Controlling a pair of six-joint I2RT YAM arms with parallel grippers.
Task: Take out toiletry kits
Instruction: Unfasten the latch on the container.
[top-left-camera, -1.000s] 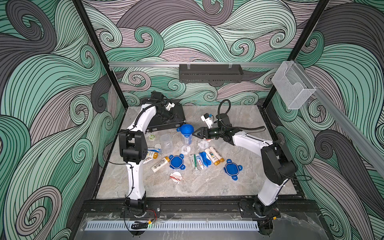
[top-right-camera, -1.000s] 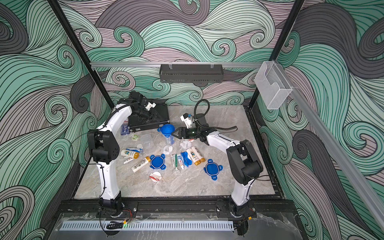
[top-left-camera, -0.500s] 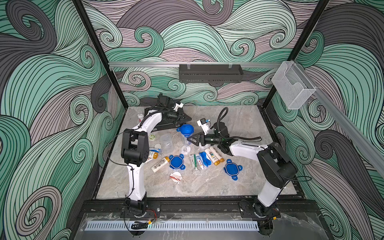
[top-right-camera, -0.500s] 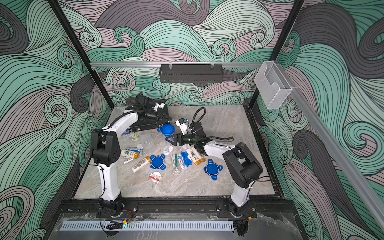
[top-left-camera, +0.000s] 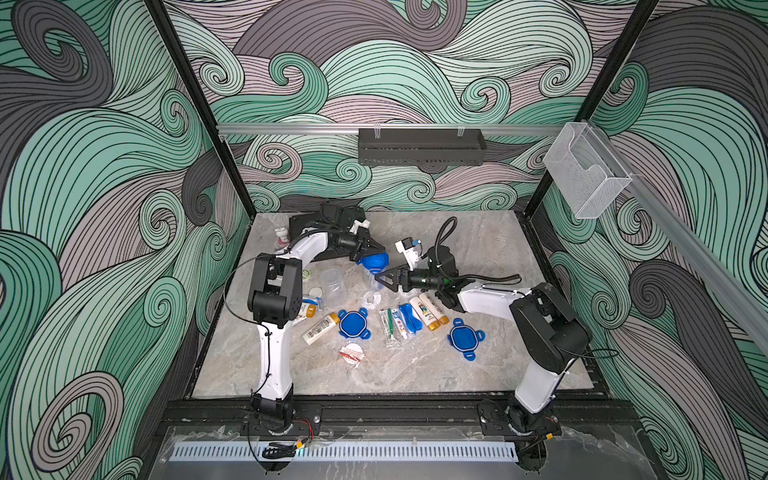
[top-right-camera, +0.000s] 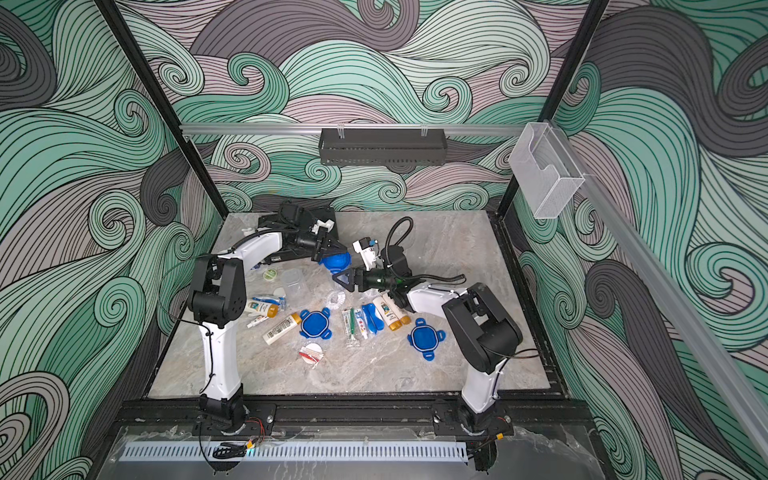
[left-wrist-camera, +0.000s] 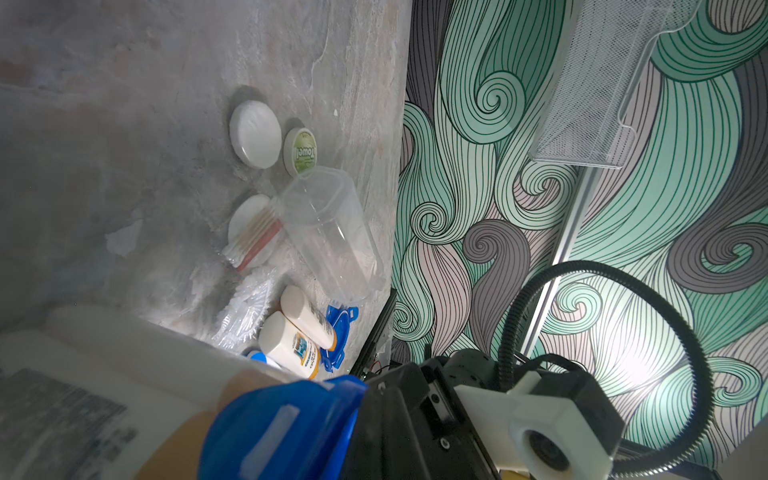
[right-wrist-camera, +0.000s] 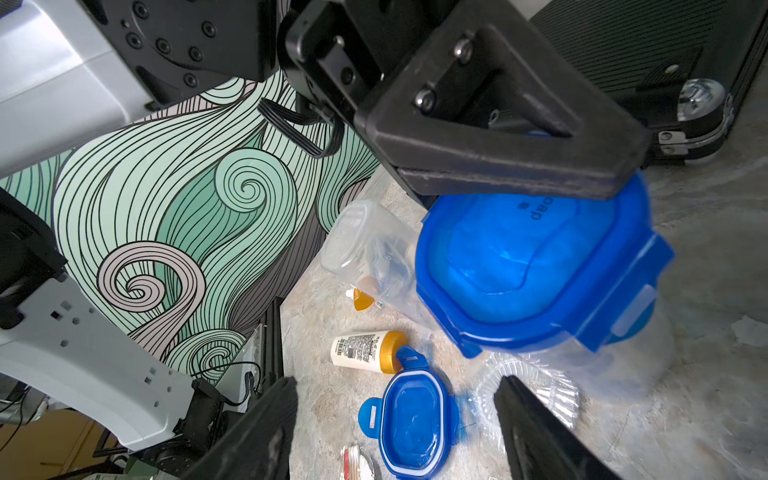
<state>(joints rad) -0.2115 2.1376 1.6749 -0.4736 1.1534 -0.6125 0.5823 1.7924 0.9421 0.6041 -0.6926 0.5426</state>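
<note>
Blue plastic is the focus: the left end effector (top-left-camera: 368, 254) is clamped tight on the rim of the lid (right-wrist-camera: 536, 266). That lid caps a clear tub (right-wrist-camera: 642, 353) standing at the far middle of the worktop (top-left-camera: 415, 374), just near of the black case (right-wrist-camera: 623, 37). The right end effector (top-left-camera: 384, 282) hovers low beside it on the right. Its jaws are wide apart with nothing between them, and they aim at the tub's body below the lid.

That looks like a two-arm opening. One side pinches the lid to peel it off, and the other seems set to brace the tub so it neither lifts nor skids. What sits inside this tub the wrist views don't let me say, and I can't tell whether the lid's side clips are undone.

Nearer on the worktop, kit items are already out and scattered. Gold-capped bottles (top-left-camera: 428, 314) lie right of centre with a green toothbrush (top-left-camera: 390, 328) beside them, and a round packet (top-left-camera: 352, 353) is nearer. Two loose lids (top-left-camera: 352, 323) lie flat among them, and an empty tub (top-left-camera: 332, 286) rests on its side to the left.

So several kits appear unpacked, and this capped one looks like the remaining job. The pinch is on the lid's edge only, so I'd watch for a slip if the tub drags along.
</note>
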